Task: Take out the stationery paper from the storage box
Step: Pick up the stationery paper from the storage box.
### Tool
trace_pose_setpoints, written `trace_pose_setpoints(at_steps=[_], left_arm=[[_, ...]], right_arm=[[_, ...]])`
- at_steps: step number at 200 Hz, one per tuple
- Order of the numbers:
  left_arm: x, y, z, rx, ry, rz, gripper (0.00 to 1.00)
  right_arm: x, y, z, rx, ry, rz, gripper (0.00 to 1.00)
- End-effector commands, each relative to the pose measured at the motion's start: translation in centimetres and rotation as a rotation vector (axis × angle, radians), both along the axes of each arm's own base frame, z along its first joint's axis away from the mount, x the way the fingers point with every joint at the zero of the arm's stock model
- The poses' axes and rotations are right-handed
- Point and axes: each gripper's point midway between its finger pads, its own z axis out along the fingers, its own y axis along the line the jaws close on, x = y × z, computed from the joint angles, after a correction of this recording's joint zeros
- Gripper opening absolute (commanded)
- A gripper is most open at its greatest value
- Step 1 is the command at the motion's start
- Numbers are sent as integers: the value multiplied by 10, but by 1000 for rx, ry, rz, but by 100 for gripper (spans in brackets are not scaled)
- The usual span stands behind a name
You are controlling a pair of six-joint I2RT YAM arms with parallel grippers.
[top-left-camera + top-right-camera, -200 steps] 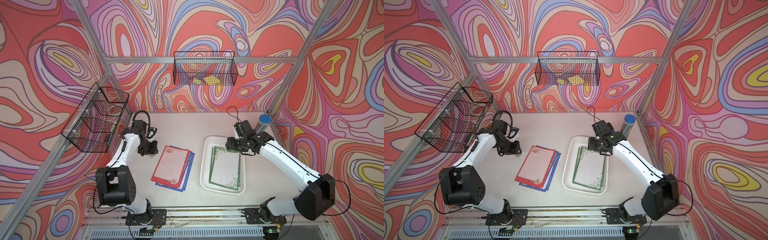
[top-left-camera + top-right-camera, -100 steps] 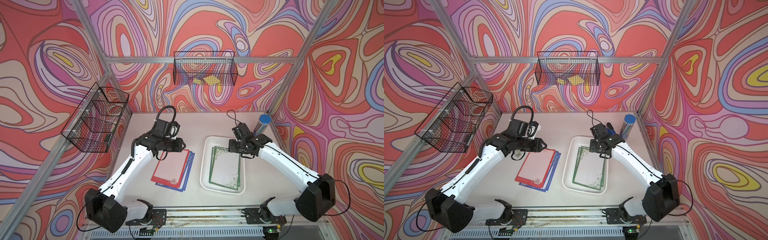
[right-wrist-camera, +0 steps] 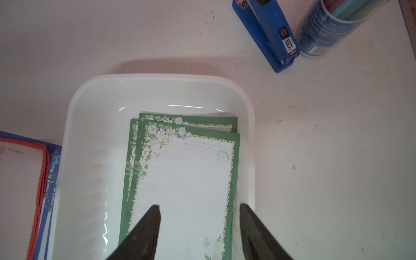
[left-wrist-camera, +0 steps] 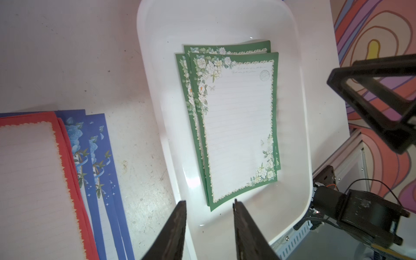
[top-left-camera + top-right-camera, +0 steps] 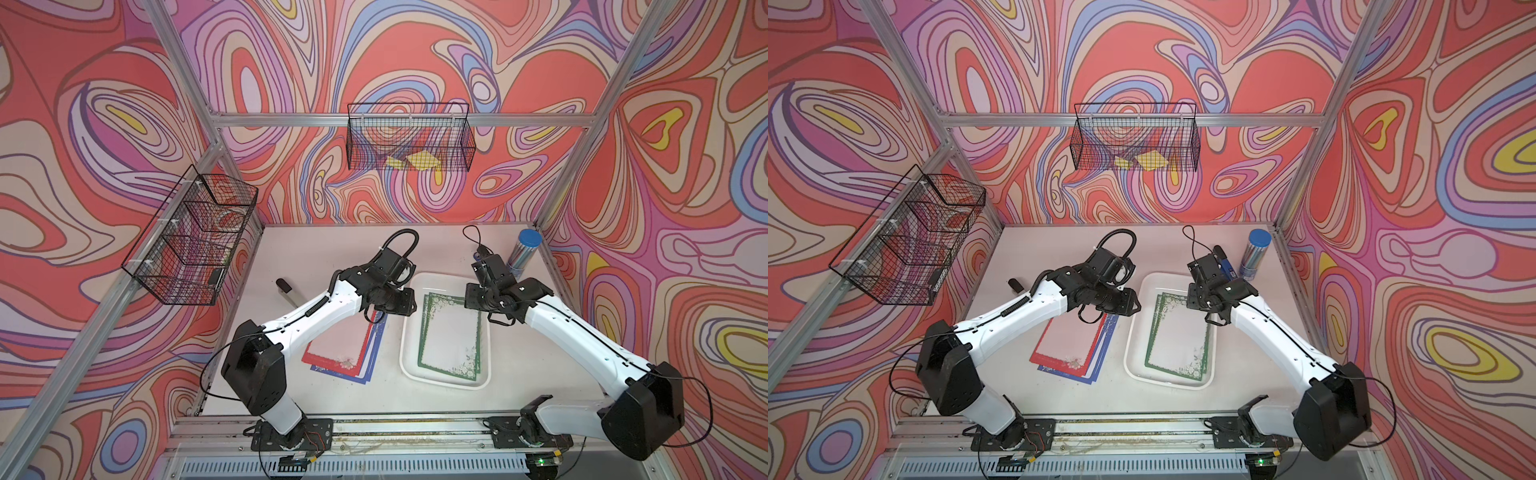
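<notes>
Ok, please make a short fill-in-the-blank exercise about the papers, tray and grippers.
The sheets in the white tray have a ____ border.
The pile beside the tray shows red and ____ borders.
The left gripper and right gripper are both ____, holding nothing.
The yellow papers lie in a wire ____.
Missing: green; blue; open; basket.

Both arms match: the left arm and right arm have glossy white shells with chunky black joint housings (tiny screw holes dot the shoulder blocks). Thin black cables loop off each one, and a ribbed black hose arcs at 12 o'clock of the left wrist. The left gripper and right gripper have dark, flat, wedge-shaped fingers, kinda scuffed.
</notes>
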Motion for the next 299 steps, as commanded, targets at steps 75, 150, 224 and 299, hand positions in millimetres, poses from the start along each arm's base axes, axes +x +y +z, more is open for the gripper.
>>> trace_pose_setpoints(at_steps=[75,150,224,299], left_arm=[[27,10,-6,95,-74,57,39],[20,13,-18,111,-37,50,39],[20,15,-19,120,-38,53,39],[21,12,-25,122,-27,49,39]], right_arm=[[-9,36,-91,165,219,-20,63],[-2,70,-126,250,283,6,63],[5,101,-132,310,293,42,63],[26,105,-102,301,206,33,63]])
